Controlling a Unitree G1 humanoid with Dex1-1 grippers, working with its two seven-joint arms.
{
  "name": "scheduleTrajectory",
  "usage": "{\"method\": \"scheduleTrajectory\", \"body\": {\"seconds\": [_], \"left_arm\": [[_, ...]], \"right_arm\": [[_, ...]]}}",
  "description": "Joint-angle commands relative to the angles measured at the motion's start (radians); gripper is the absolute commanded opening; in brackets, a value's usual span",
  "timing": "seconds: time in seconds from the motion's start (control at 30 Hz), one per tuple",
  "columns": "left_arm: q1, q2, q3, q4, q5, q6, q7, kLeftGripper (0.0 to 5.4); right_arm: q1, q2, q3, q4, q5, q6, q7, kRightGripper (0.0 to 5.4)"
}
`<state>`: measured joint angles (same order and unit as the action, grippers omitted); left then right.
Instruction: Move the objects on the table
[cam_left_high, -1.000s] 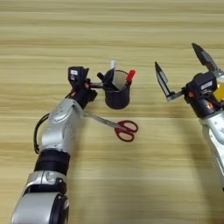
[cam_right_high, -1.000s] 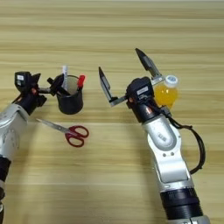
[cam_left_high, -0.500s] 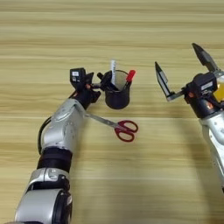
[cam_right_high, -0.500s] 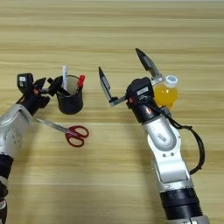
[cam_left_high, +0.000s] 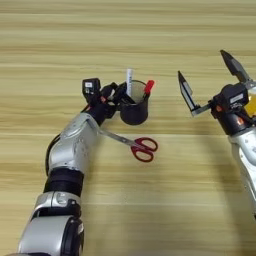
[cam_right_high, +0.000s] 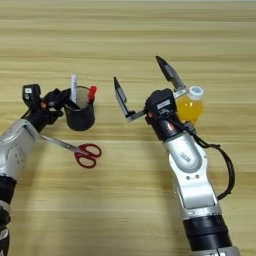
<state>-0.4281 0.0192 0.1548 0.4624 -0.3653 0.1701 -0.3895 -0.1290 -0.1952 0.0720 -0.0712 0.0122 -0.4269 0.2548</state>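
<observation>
Right gripper (cam_right_high: 142, 82) gapes wide just left of the bottle (cam_right_high: 189, 106), held still, pointing away from it; left gripper (cam_left_high: 114, 93) meets the cup (cam_left_high: 134, 107), fingers unreadable.

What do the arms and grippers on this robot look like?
Both arms have glossy silver-grey shells, split by black ribbed joint bands. A black cable loops along the right arm and another runs beside the left arm. The wrist blocks are black with small orange-red marks. The right gripper has two long, slim black fingers tapering to points. The left gripper is a compact black block with a small white label.
</observation>
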Motion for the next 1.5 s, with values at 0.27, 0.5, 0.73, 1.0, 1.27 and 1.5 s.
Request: {"method": "scheduleTrajectory", "body": {"seconds": [0.27,0.5,0.73,1.0,1.27,1.5], "left_arm": [[-0.01,0.001,0.006,-0.024,-0.01,0.027,0.001,1.26],[-0.008,0.0,0.007,-0.055,-0.015,0.042,0.006,0.76],[-0.005,0.001,0.009,-0.071,-0.019,0.045,0.007,0.76],[0.023,0.023,-0.034,-0.239,-0.021,0.036,-0.041,0.76],[0.044,0.08,-0.098,-0.394,0.001,0.007,-0.103,0.76],[0.038,0.147,-0.142,-0.477,0.05,-0.063,-0.156,0.76]], "right_arm": [[-0.014,-0.01,-0.012,0.031,-0.014,-0.027,-0.002,5.4],[-0.018,-0.012,-0.013,0.047,-0.015,-0.033,0.0,5.4],[-0.016,-0.013,-0.012,0.05,-0.016,-0.036,0.001,5.4],[-0.016,-0.012,-0.009,0.056,-0.017,-0.04,0.001,5.4],[-0.017,-0.014,-0.005,0.055,-0.014,-0.04,0.009,5.4],[-0.017,-0.014,-0.002,0.042,-0.009,-0.033,0.024,5.4]]}}
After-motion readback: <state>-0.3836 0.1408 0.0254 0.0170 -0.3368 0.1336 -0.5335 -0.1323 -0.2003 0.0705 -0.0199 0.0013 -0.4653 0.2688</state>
